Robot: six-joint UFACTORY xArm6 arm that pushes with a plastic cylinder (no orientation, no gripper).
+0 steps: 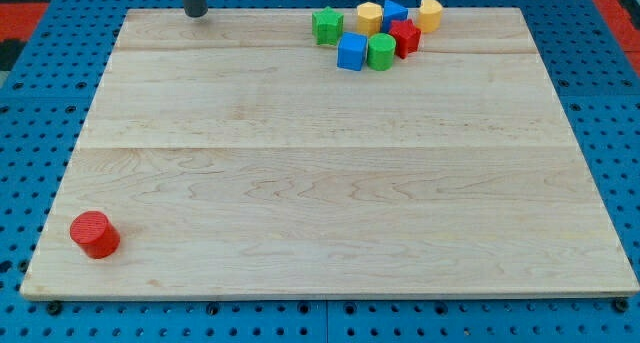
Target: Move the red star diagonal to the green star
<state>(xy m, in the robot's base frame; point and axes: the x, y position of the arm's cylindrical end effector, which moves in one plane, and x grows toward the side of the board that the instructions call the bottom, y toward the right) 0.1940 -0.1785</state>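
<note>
The red star (405, 37) sits in a cluster of blocks at the view's top, right of centre. The green star (327, 26) is at the cluster's left end, apart from the red star. Between and around them are a blue cube (352, 53), a green cylinder (381, 52), a yellow hexagon block (370, 18), a blue block (395, 13) and a yellow block (429, 14). My tip (196, 12) rests at the board's top edge, far to the left of the cluster and touching no block.
A red cylinder (95, 234) stands alone near the board's bottom left corner. The wooden board (320, 183) lies on a blue perforated table.
</note>
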